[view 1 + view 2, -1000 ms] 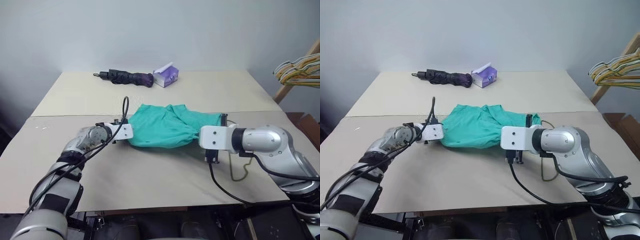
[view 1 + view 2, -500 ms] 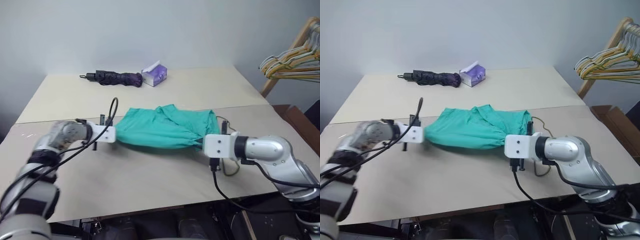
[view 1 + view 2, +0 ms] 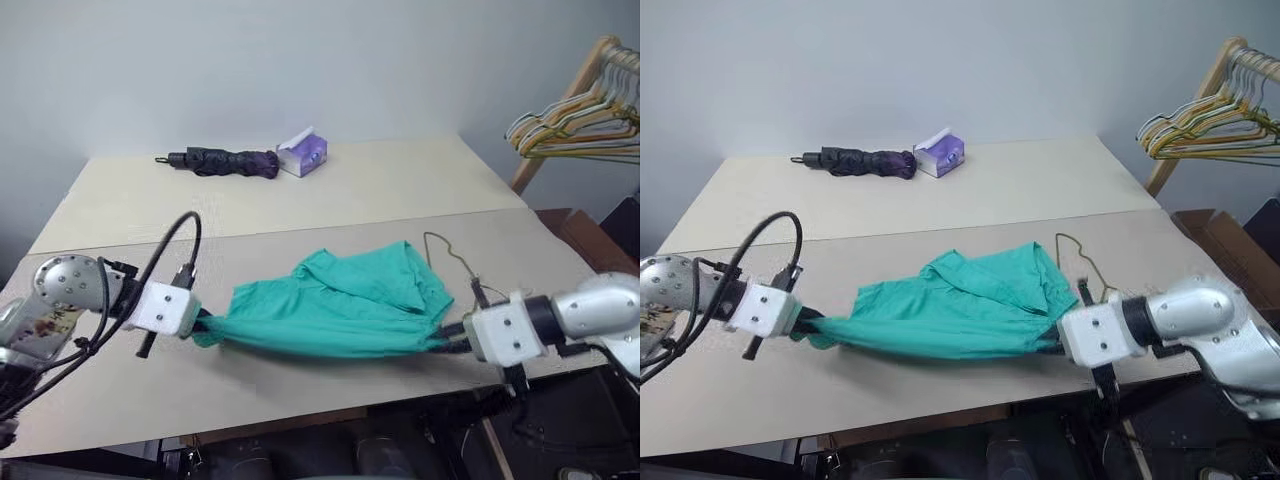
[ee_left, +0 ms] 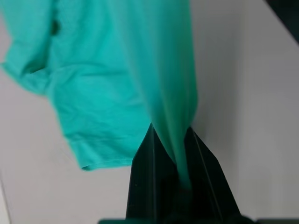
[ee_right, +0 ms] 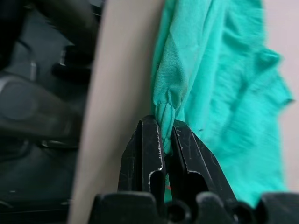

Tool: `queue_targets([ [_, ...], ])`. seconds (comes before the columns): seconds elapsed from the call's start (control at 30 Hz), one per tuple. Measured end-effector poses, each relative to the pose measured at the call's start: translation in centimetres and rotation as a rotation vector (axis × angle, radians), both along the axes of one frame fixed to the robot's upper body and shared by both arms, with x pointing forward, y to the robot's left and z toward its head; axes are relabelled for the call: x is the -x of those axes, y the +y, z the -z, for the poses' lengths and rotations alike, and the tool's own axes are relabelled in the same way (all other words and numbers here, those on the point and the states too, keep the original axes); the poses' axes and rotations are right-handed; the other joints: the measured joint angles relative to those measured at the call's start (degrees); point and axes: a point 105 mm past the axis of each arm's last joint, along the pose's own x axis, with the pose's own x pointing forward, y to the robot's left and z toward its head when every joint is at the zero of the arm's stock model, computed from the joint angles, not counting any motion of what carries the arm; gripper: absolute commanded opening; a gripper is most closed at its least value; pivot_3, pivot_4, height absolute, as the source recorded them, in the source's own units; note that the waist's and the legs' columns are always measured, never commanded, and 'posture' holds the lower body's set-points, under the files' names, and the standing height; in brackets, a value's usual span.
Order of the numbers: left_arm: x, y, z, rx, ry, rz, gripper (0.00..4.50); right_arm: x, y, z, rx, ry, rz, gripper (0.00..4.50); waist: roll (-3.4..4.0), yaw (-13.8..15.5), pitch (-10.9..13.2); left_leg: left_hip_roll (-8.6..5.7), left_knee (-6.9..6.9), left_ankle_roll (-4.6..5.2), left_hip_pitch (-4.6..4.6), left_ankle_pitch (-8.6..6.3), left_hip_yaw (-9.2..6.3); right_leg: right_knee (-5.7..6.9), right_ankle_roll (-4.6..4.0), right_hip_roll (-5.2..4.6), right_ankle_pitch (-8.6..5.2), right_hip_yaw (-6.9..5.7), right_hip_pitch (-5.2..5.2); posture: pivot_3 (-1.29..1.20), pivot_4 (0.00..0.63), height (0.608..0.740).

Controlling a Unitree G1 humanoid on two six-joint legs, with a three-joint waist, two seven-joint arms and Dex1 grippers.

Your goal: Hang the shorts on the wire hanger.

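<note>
Stretching between the two grippers, the shorts (image 3: 335, 315) hang taut above the near half of the table (image 3: 300, 190) — the left gripper (image 3: 200, 325) pinches one bunched end, the right gripper (image 3: 448, 338) the other. Just behind the shorts' right end lies the wire hanger (image 3: 452, 258), flat on the table with a rounded corner toward the far edge. Well beyond the shorts, near the far edge, a folded black umbrella (image 3: 218, 161) rests beside a purple tissue box (image 3: 302, 154); off to the right of the shorts, past the table, a bunch of coloured hangers (image 3: 575, 125) hangs on a wooden rack (image 3: 555, 115). In the left wrist view the black fingers (image 4: 145, 186) are closed on a twisted rope of teal cloth. In the right wrist view the fingers (image 5: 152, 161) clamp a gathered fold of the shorts at the table's edge — jaws nearly together.
</note>
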Motion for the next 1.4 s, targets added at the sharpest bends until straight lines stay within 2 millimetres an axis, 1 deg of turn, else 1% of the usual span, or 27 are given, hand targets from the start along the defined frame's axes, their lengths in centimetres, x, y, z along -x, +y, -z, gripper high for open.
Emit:
queue_targets([
  [0.1,-4.4,-1.0,-1.7,0.1,-0.175,-0.13,0.04,-4.7,0.6,-2.1,-0.044,-0.167,0.083,0.0,-0.06,0.0,-0.1,-0.03,0.04,0.0,-0.07,0.01,-0.06,0.0,0.01,0.05,0.05,0.0,-0.02,-0.13,0.007,0.74],
  [0.13,-7.3,-1.1,-3.3,0.151,-0.279,-0.229,0.04,-7.7,1.1,-3.5,-0.081,-0.268,0.139,0.0,-0.07,0.0,-0.1,-0.09,0.1,-0.03,-0.06,0.04,-0.09,0.0,0.04,0.04,0.1,0.01,0.01,-0.12,0.0,0.74],
  [0.17,-9.5,-1.4,-5.1,0.198,-0.37,-0.299,0.04,-9.9,1.5,-4.9,-0.107,-0.355,0.186,0.0,-0.08,-0.1,-0.1,-0.13,0.1,-0.05,-0.26,0.1,-0.15,-0.08,0.08,0.04,0.19,0.01,-0.13,-0.11,0.0,0.74],
  [0.2,-11.6,-1.5,-7.1,0.242,-0.46,-0.378,0.04,-12.3,1.9,-6.4,-0.113,-0.455,0.235,0.0,-0.08,-0.2,-0.1,-0.14,0.05,-0.06,-0.25,0.13,-0.22,-0.17,-0.27,0.04,0.47,0.0,-0.09,-0.11,0.0,0.74],
  [0.23,-14.0,-1.4,-9.5,0.292,-0.558,-0.478,0.04,-14.8,2.1,-8.3,-0.117,-0.572,0.299,0.0,-0.08,-0.3,-0.1,-0.19,0.04,-0.06,-0.27,0.13,-0.24,-0.14,-0.34,-0.02,0.51,-0.01,-0.15,-0.1,0.0,0.74],
  [0.3,-16.8,-0.8,-14.0,0.366,-0.733,-0.637,0.04,-18.1,2.2,-12.0,-0.139,-0.771,0.411,0.0,-0.08,-0.5,-0.1,-0.27,-0.1,-0.07,-0.51,0.13,-0.27,-0.17,-0.32,-0.12,0.5,-0.02,-0.43,-0.1,0.0,0.74],
  [0.33,-18.2,0.0,-17.1,0.426,-0.856,-0.772,0.04,-19.8,2.4,-14.7,-0.181,-0.904,0.49,0.0,-0.08,-0.7,-0.1,-0.31,-0.12,-0.07,-0.75,0.12,-0.29,-0.12,-0.31,-0.17,0.48,-0.01,-0.74,-0.1,0.0,0.74],
  [0.37,-18.5,0.4,-19.3,0.467,-0.941,-0.835,0.04,-20.4,2.7,-16.5,-0.212,-0.99,0.525,0.0,-0.08,-0.9,-0.1,-0.34,-0.15,-0.11,-1.16,0.15,-0.33,0.14,-0.31,-0.22,0.48,0.0,-1.18,-0.1,0.0,0.74],
  [0.4,-18.6,0.8,-22.1,0.536,-1.06,-0.912,0.04,-20.7,3.3,-18.8,-0.269,-1.104,0.556,0.0,-0.08,-1.0,-0.1,-0.38,-0.21,-0.35,-1.38,0.29,-0.33,0.48,-0.32,-0.28,0.48,0.0,-1.51,-0.1,0.0,0.74],
  [0.43,-18.4,0.9,-23.6,0.574,-1.126,-0.941,0.04,-20.8,3.7,-20.0,-0.31,-1.168,0.57,0.0,-0.09,-1.1,-0.1,-0.44,-0.24,-0.45,-1.5,0.33,-0.3,0.69,-0.32,-0.36,0.48,0.0,-1.85,-0.1,0.0,0.74],
  [0.5,-17.3,1.3,-27.2,0.682,-1.297,-0.975,0.04,-20.2,4.1,-23.3,-0.446,-1.336,0.611,0.0,-0.09,-1.5,-0.1,-0.6,-0.48,-0.62,-1.85,0.4,-0.28,0.7,-0.31,-0.56,0.48,0.02,-2.35,-0.11,0.0,0.74],
  [0.6,-16.0,1.1,-28.9,0.745,-1.427,-0.916,0.04,-18.7,3.8,-25.9,-0.6,-1.487,0.606,0.0,-0.09,-1.6,-0.1,-0.97,-0.8,-0.7,-1.83,0.45,-0.24,0.59,-0.19,-0.95,0.41,-0.01,-2.39,-0.12,0.0,0.74],
  [0.67,-15.3,1.3,-29.2,0.749,-1.476,-0.86,0.04,-17.9,3.5,-26.1,-0.651,-1.529,0.557,0.0,-0.09,-1.7,-0.1,-1.08,-0.79,-0.71,-1.84,0.46,-0.19,0.31,-0.09,-1.06,0.37,-0.01,-2.21,-0.12,0.0,0.74],
  [0.73,-14.8,1.4,-28.5,0.714,-1.47,-0.759,0.04,-17.8,2.7,-24.5,-0.646,-1.499,0.506,0.0,-0.1,-1.7,-0.1,-1.1,-0.63,-0.5,-1.76,0.33,-0.19,0.25,0.01,-1.07,0.37,-0.02,-1.92,-0.12,0.006,0.74],
  [0.8,-14.7,1.0,-26.1,0.645,-1.391,-0.641,0.04,-18.1,1.8,-21.0,-0.607,-1.395,0.461,0.0,-0.1,-1.7,-0.1,-1.1,-0.51,-0.4,-1.49,0.28,-0.23,0.21,0.07,-1.07,0.36,-0.06,-1.5,-0.12,0.016,0.74],
  [0.87,-14.6,0.8,-22.6,0.563,-1.254,-0.538,0.04,-18.1,1.0,-16.4,-0.554,-1.257,0.408,0.0,-0.1,-1.9,-0.1,-1.11,-0.53,-0.35,-0.93,0.26,-0.21,0.16,0.12,-1.07,0.32,-0.08,-0.93,-0.12,0.019,0.74],
  [0.93,-13.8,0.9,-17.5,0.447,-1.058,-0.423,0.04,-17.2,0.2,-10.3,-0.472,-1.081,0.334,0.0,-0.06,-2.4,-0.1,-1.08,-0.54,-0.34,-0.55,0.25,-0.23,-0.1,0.14,-1.06,0.31,-0.08,-0.54,-0.11,0.029,0.74],
  [1.0,-12.1,0.9,-13.0,0.351,-0.855,-0.327,0.04,-15.5,0.0,-5.2,-0.406,-0.928,0.256,0.0,-0.01,-3.2,0.0,-1.07,-0.46,-0.34,-0.51,0.26,-0.27,0.09,0.12,-1.06,0.32,-0.08,-0.51,-0.11,0.036,0.74],
  [1.03,-11.1,1.1,-11.2,0.306,-0.767,-0.291,0.04,-14.5,-0.2,-3.3,-0.377,-0.864,0.219,0.0,0.0,-3.5,0.0,-1.07,-0.36,-0.33,-0.5,0.26,-0.31,0.25,0.13,-1.06,0.31,-0.07,-0.52,-0.11,0.04,0.74],
  [1.07,-9.6,1.2,-9.3,0.246,-0.658,-0.247,0.04,-13.0,-0.1,-1.5,-0.356,-0.794,0.17,0.0,0.03,-4.0,0.0,-1.05,-0.36,-0.32,-0.48,0.25,-0.34,0.27,0.13,-1.02,0.31,-0.03,-0.52,-0.11,0.04,0.74],
  [1.13,-6.4,1.8,-5.3,0.127,-0.43,-0.185,0.04,-9.8,-0.2,2.4,-0.312,-0.639,0.088,0.0,0.05,-4.7,0.1,-1.0,-0.34,-0.18,-0.04,0.16,-0.37,0.34,0.08,-0.97,0.2,-0.02,-0.08,-0.11,0.046,0.74],
  [1.17,-5.2,1.9,-4.0,0.086,-0.353,-0.163,0.04,-8.8,0.0,3.4,-0.298,-0.588,0.059,0.0,0.02,-4.9,0.2,-1.01,-0.29,-0.15,0.02,0.15,-0.33,0.39,0.04,-0.97,0.22,0.04,-0.06,-0.11,0.05,0.74],
  [1.23,-2.9,1.9,-2.3,0.017,-0.238,-0.109,0.04,-7.1,0.0,4.7,-0.256,-0.519,0.005,0.0,0.02,-4.9,0.3,-0.98,-0.2,-0.06,0.33,0.2,-0.31,0.44,0.1,-0.91,0.19,0.07,0.21,-0.11,0.052,0.74],
  [1.3,-1.2,2.1,-1.0,-0.038,-0.15,-0.074,0.04,-6.3,0.0,5.0,-0.229,-0.491,-0.029,0.0,0.0,-4.7,0.4,-0.87,-0.22,-0.04,0.94,0.21,-0.3,0.26,0.35,-0.79,-0.01,0.07,0.85,-0.11,0.054,0.74],
  [1.33,-0.4,2.2,-0.3,-0.068,-0.104,-0.054,0.04,-5.9,0.0,5.2,-0.214,-0.478,-0.045,0.0,-0.02,-4.6,0.5,-0.81,-0.26,0.0,1.25,0.16,-0.26,0.2,0.19,-0.76,-0.18,0.05,1.17,-0.11,0.054,0.74],
  [1.37,0.6,2.3,0.4,-0.102,-0.048,-0.033,0.04,-5.4,0.1,5.4,-0.197,-0.463,-0.068,0.0,-0.11,-4.4,0.6,-0.75,-0.31,0.03,1.56,0.13,-0.21,0.18,-0.16,-0.75,-0.43,0.04,1.45,-0.12,0.061,0.74],
  [1.4,1.0,2.4,0.7,-0.115,-0.02,-0.026,0.04,-5.2,0.2,5.5,-0.192,-0.456,-0.079,0.0,-0.17,-4.2,0.7,-0.72,-0.34,0.03,1.76,0.1,-0.2,0.12,-0.22,-0.74,-0.49,0.03,1.69,-0.12,0.065,0.74],
])
